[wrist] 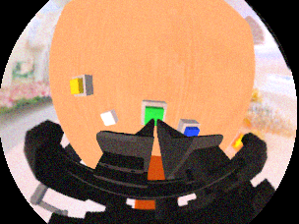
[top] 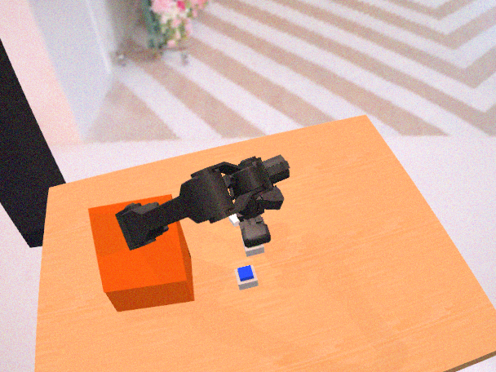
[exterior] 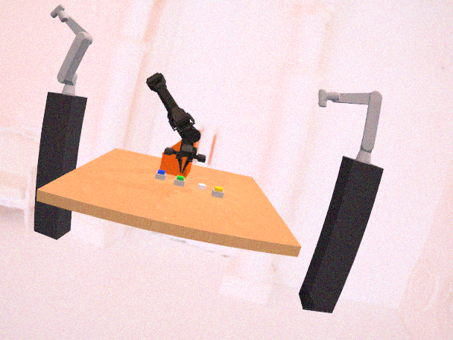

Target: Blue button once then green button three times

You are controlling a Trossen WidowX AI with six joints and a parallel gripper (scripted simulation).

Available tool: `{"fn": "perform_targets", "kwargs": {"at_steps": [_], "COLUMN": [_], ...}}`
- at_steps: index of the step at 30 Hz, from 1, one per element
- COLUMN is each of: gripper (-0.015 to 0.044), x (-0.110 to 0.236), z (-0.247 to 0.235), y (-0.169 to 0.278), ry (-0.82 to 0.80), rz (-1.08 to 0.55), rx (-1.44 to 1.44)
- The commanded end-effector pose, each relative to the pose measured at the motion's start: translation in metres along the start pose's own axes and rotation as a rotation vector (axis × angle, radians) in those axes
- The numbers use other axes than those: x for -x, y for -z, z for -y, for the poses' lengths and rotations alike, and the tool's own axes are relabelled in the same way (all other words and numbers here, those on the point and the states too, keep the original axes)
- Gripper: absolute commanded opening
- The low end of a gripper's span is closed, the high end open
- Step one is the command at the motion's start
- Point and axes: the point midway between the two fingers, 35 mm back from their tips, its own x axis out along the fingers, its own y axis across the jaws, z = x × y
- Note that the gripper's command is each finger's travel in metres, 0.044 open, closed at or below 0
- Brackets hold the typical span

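The blue button (top: pixel 245 272) (exterior: pixel 161 172) (wrist: pixel 191 131) sits on a grey-white base, its cap raised. The green button (exterior: pixel 180 178) (wrist: pixel 153 112) stands beside it with its cap showing above the base; in the top view the hand hides the cap and only part of the base shows. My gripper (exterior: pixel 182 174) (wrist: pixel 154 121) is shut and empty, pointing down. Its tips are just above the green cap, near its rear edge; a small gap seems to remain. In the top view the fingertips are hidden behind the hand.
A small white block (top: pixel 234 220) (exterior: pixel 202 186) (wrist: pixel 108 117) lies between the green button and the yellow button (exterior: pixel 218 189) (wrist: pixel 77 85). A large orange box (top: pixel 143 269) (exterior: pixel 168 164) stands behind the buttons, under the arm. Two grey arms on black pillars stand beyond the table.
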Motion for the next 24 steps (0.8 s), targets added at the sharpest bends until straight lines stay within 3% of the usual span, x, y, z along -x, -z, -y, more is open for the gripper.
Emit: {"fn": "perform_targets", "kwargs": {"at_steps": [1, 24], "gripper": [0.002, 0.002], "x": [-0.007, -0.025], "z": [-0.001, 0.0], "y": [0.001, 0.002], "ry": [0.0, 0.003], "rz": [-0.002, -0.003], "rx": [0.007, 0.007]}}
